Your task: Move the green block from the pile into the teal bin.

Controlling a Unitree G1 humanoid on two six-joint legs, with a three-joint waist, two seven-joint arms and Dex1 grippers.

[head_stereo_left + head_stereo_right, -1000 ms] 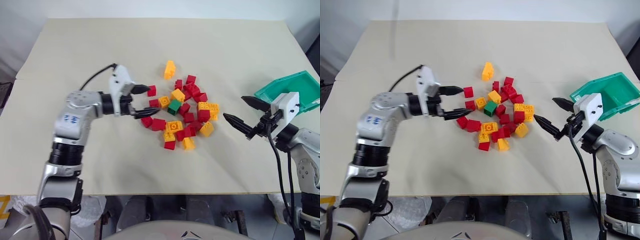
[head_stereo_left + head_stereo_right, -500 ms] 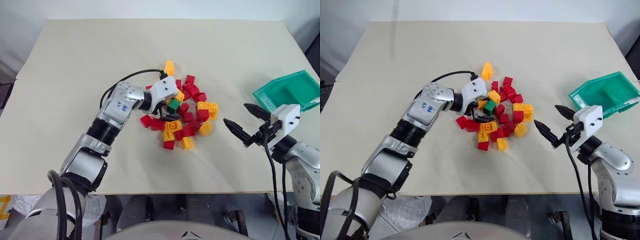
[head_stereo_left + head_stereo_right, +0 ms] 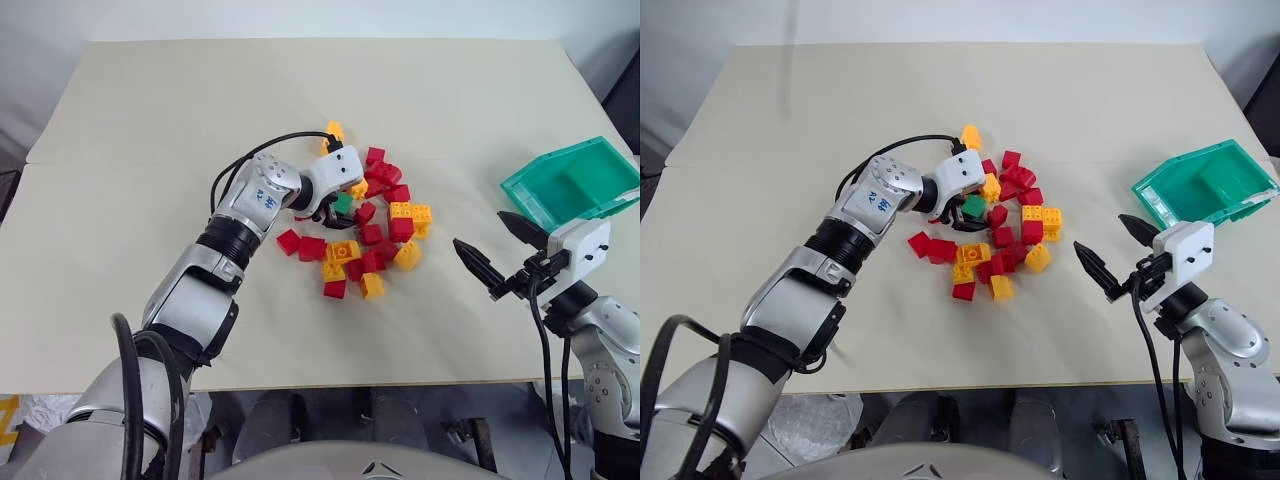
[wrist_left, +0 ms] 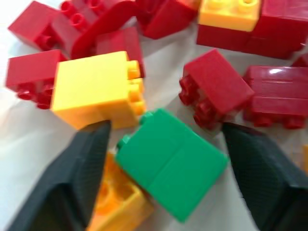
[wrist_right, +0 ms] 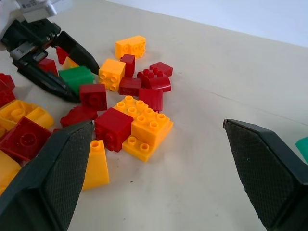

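A: Where's the green block (image 4: 171, 168)?
B: In the pile (image 3: 372, 230), upper-left part, on the cream table (image 3: 150, 140). It sits between the two black fingers of the left gripper (image 3: 970, 212).
A: Gripped?
B: Not that I can see. In the left wrist view one finger (image 4: 72, 178) is beside the block's one edge, the other finger (image 4: 262, 178) stands apart with tabletop showing between. So jaws spread around it, not clamped.
A: Neighbours of the block?
B: A yellow brick (image 4: 96, 89) touching its studded end, an orange-yellow brick (image 4: 118, 199) partly under its corner by the near finger, a red brick (image 4: 216, 91) just beside it on the other side.
A: Right gripper (image 3: 497, 259)?
B: Hanging over bare table to the right of the pile, fingers wide apart, nothing between them. Right wrist view looks across the pile and shows the left gripper's fingers around the green block too.
A: Teal bin (image 3: 600, 195)?
B: Far right edge of the table, tilted, well apart from the pile, just beyond the right gripper. Inside looks empty of bricks as far as I can tell.
A: Strays?
B: One yellow brick (image 3: 335, 130) at the top of the pile, a little apart, by the left wrist cable.
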